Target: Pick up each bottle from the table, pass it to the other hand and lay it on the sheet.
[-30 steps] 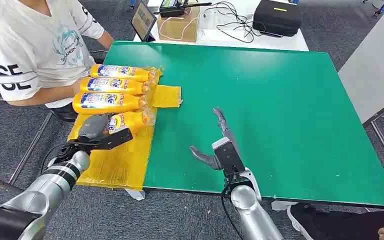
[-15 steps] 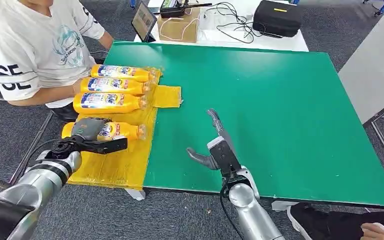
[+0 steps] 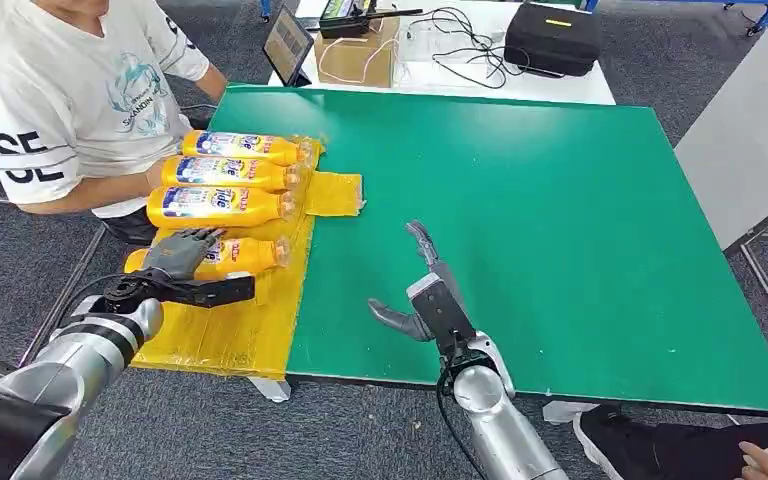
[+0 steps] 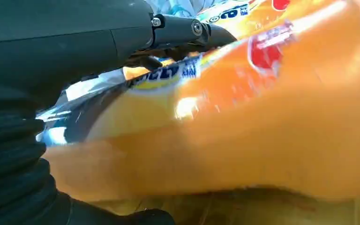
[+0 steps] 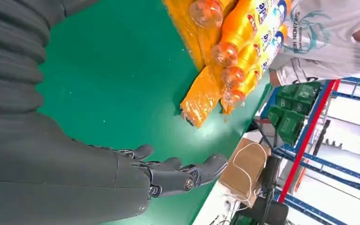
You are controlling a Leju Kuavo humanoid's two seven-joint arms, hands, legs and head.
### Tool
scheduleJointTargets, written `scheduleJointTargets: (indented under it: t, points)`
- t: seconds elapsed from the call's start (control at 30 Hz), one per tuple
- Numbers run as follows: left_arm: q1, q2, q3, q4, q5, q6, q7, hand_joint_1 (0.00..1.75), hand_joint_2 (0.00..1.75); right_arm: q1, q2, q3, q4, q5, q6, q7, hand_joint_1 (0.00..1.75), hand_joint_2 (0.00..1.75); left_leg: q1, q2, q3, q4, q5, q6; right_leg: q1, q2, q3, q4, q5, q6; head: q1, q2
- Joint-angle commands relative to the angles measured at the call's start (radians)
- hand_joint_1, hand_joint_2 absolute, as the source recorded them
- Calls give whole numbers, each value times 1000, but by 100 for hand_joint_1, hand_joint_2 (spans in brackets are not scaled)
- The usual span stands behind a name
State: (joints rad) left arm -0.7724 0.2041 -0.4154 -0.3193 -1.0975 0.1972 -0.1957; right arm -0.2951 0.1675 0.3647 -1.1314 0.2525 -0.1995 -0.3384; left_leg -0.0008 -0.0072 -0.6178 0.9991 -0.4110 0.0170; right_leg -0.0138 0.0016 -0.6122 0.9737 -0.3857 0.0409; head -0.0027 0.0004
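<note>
Lower left, the left hand (image 3: pixel 182 262) rests its spread fingers on the nearest bottle (image 3: pixel 245 256) on the sheet (image 3: pixel 235 330). Right hand (image 3: pixel 422 295) open, holding nothing, over the worktop (image 3: pixel 560 220).

In the left wrist view the nearest bottle (image 4: pixel 243 131) is a smeared orange blur, its label unreadable and its right end cut by the frame. In the head view the left robot hand (image 3: pixel 182 262) covers that bottle's rear half, and it perhaps rests on it, though contact is unclear. The person (image 3: pixel 60 90) at upper left is cropped at the top edge. A shoe (image 3: pixel 620 440) at lower right is cut by the bottom edge. The yellow sheet (image 3: pixel 230 330) overhangs the tabletop (image 3: pixel 560 220), hiding its left edge.
</note>
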Motion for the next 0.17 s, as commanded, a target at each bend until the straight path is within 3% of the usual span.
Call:
scheduleJointTargets:
  t: [0.03,0.17]
  points:
    - [36,2,68,50,69,19,-93,0,175,-55,-18,16,79,-1,3,5,0,175,0,4,5,-1,-2,-1,1,3,5,-1,-1,-1,0,0]
    - [55,-2,141,36,144,36,-171,0,175,-61,-19,14,93,-6,5,6,0,175,0,3,4,-1,-1,-1,0,2,4,-1,-1,-1,0,0]
